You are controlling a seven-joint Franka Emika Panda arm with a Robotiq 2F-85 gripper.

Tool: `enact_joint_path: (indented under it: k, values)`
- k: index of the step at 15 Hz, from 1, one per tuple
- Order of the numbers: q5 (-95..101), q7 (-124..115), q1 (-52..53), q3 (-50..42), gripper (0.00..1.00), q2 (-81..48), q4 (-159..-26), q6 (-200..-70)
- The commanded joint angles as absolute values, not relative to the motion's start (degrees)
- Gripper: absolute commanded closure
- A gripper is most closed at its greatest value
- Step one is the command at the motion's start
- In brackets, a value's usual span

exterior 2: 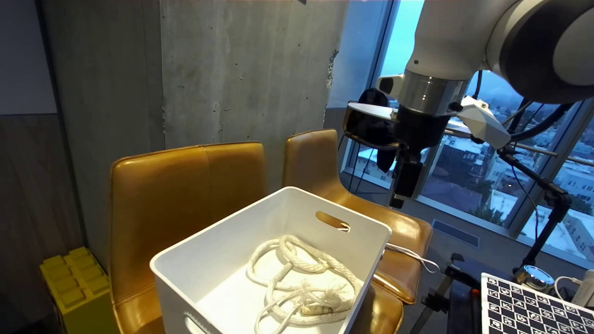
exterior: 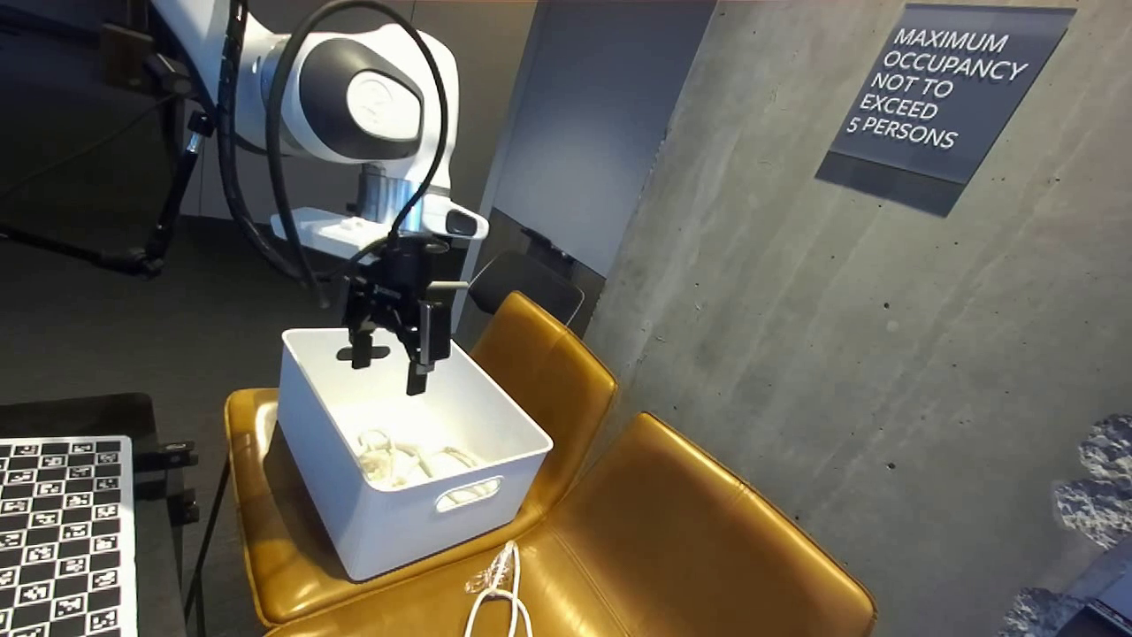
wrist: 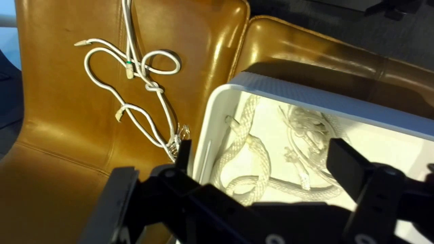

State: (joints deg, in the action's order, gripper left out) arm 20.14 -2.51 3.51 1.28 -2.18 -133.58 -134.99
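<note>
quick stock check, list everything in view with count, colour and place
Chairs: two, tan, side by side
Bin: one, white, on a chair
Thick rope: count unclear, cream, inside the bin
Thin cord: count unclear, white, on the other chair
Concrete wall: one, grey, behind the chairs
Sign: one, dark grey, on the wall
Checkered board: one, black and white, in both exterior views
Block: one, yellow, beside a chair
Windows: count unclear, bluish, right in an exterior view
Gripper: one, black, open near the bin
Arm: one, white and black, above the gripper
</note>
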Motion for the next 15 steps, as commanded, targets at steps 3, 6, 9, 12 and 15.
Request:
enact_joint_path:
  k: [3,6,9,12,15]
  values:
    - [20.3,4.7,-2.5,-3.5,0.00,-6.2,-131.9,-139.7]
    - [19.5,7.7,-5.2,-5.6,0.00,-10.4,-129.9,-141.4]
    - [19.6,8.7,-7.0,-7.0,0.00,-15.3,-127.9,-142.8]
    - [19.1,9.3,-7.9,-7.5,0.00,-20.4,-123.5,-142.9]
    - [18.2,9.5,-8.3,-7.3,0.00,-26.2,-116.9,-142.5]
